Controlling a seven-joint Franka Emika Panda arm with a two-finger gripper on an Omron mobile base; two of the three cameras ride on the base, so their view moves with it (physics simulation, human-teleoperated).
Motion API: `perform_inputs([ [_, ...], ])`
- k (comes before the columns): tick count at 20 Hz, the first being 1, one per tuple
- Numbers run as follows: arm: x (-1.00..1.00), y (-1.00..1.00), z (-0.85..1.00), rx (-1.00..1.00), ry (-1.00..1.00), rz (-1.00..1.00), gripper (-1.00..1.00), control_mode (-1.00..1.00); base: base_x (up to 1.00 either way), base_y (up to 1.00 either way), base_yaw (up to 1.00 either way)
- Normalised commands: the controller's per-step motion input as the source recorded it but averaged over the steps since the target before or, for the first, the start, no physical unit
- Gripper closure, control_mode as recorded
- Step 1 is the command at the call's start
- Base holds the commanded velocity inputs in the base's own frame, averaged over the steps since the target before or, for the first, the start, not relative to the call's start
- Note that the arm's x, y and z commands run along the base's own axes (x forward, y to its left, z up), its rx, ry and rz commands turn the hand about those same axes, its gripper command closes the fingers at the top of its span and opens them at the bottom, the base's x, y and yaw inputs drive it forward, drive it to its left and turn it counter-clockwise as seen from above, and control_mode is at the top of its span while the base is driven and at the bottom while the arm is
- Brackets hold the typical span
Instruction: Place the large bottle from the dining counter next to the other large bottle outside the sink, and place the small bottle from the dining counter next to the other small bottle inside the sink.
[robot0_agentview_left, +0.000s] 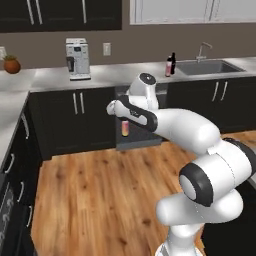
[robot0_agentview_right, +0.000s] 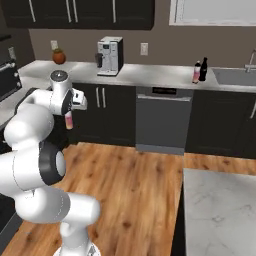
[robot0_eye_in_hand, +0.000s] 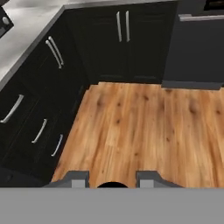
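My gripper (robot0_agentview_left: 125, 121) (robot0_agentview_right: 69, 115) (robot0_eye_in_hand: 111, 182) hangs over the wooden floor, shut on the small bottle (robot0_agentview_left: 125, 129) (robot0_agentview_right: 69, 121), whose orange-pink body dangles below the fingers. Its dark cap (robot0_eye_in_hand: 111, 185) shows between the fingertips in the hand view. On the wall counter left of the sink (robot0_agentview_left: 210, 67) (robot0_agentview_right: 235, 76) the large pink-to-yellow bottle (robot0_agentview_left: 168, 67) (robot0_agentview_right: 197, 73) stands upright, close beside the other large bottle (robot0_agentview_left: 173, 63) (robot0_agentview_right: 203, 69), which is all black. The other small bottle is hidden inside the sink. The dining counter (robot0_agentview_right: 220, 210) lies at the lower right.
A coffee machine (robot0_agentview_left: 78, 58) (robot0_agentview_right: 110, 56) stands on the wall counter, with a potted plant (robot0_agentview_left: 11, 64) (robot0_agentview_right: 59, 56) further left. Dark cabinets (robot0_eye_in_hand: 48, 109) and a dishwasher (robot0_agentview_right: 163, 120) border the wooden floor (robot0_eye_in_hand: 144, 127). A tap (robot0_agentview_left: 202, 50) rises behind the sink.
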Motion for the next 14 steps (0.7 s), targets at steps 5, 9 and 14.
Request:
perform_inputs([
  [5, 0.0, 0.0, 0.0, 0.0, 0.0, 0.0, 1.0, 1.0, 1.0, 0.0, -0.01],
  [9, 0.0, 0.0, 0.0, 0.0, 0.0, 0.0, 1.0, 1.0, 1.0, 0.01, -0.01],
  [14, 0.0, 0.0, 0.0, 0.0, 0.0, 0.0, 1.0, 1.0, 1.0, 0.0, -0.01],
])
